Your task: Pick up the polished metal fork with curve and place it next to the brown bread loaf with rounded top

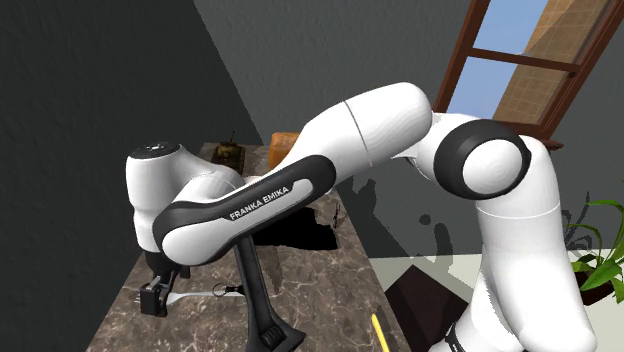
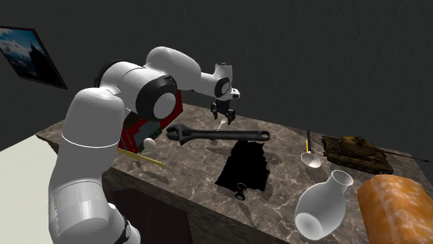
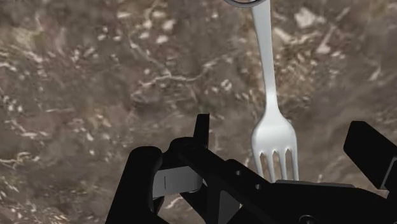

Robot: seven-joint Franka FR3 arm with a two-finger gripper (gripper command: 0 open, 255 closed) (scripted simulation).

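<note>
In the shoulder view, my gripper [image 1: 155, 297] hangs low beside the metal fork [image 1: 205, 293] at the bench's [image 1: 310, 285] edge on that view's left, in the second exterior view the bread loaf [image 2: 399, 208] lies well apart at the near right corner, and in the wrist view the fingers gape empty with the tines between them untouched, so I judge this pre-grasp and I'd lower, then close.

Dark grey walls [image 2: 312, 41], brown marbled counter [image 2: 194, 163], wood-framed window [image 1: 505, 40], framed picture [image 2: 28, 55], green plant [image 1: 592, 245]

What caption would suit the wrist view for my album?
Open black claw poised above a silver fork lying on the brown marbled tabletop.
</note>
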